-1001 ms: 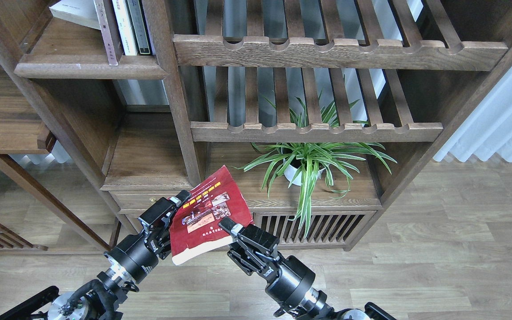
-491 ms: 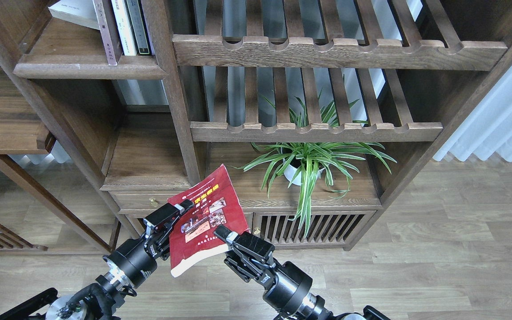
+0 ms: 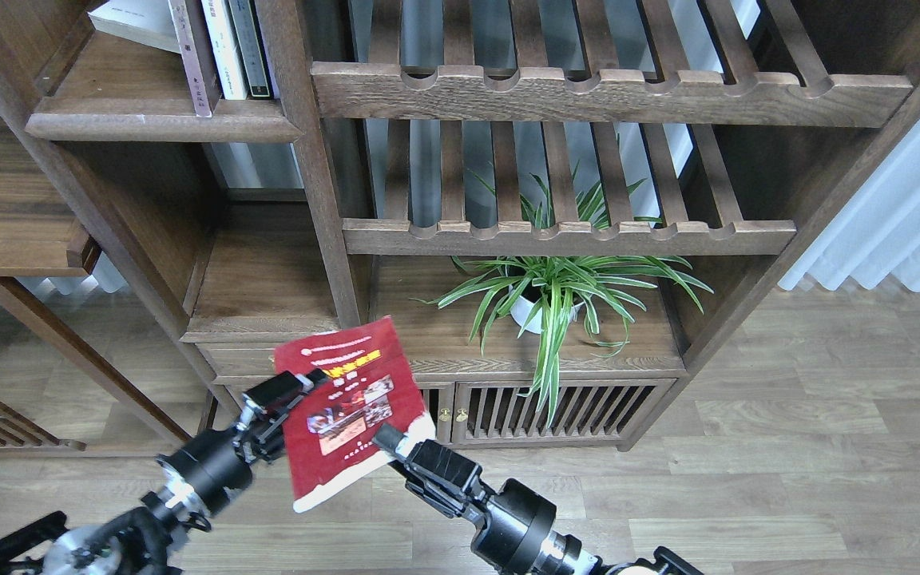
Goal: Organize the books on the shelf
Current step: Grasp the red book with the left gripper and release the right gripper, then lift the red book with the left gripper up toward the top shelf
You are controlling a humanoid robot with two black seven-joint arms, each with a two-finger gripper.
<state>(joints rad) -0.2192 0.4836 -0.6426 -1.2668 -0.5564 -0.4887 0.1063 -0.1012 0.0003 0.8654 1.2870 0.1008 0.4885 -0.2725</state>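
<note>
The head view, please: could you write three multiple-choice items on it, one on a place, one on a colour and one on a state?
1. Where is the white-potted green spider plant?
A. Floor
B. Flat board under the slatted racks
C. Top shelf

2. What cover colour has the large paperback book?
A. Red
B. Blue
C. Green

3. How is that book held?
A. Lying on the floor
B. Left tool and right tool at its edges
C. Standing on a shelf

B: it stands on wood below the racks. A: red cover. B: both tools touch it in the air.
</note>
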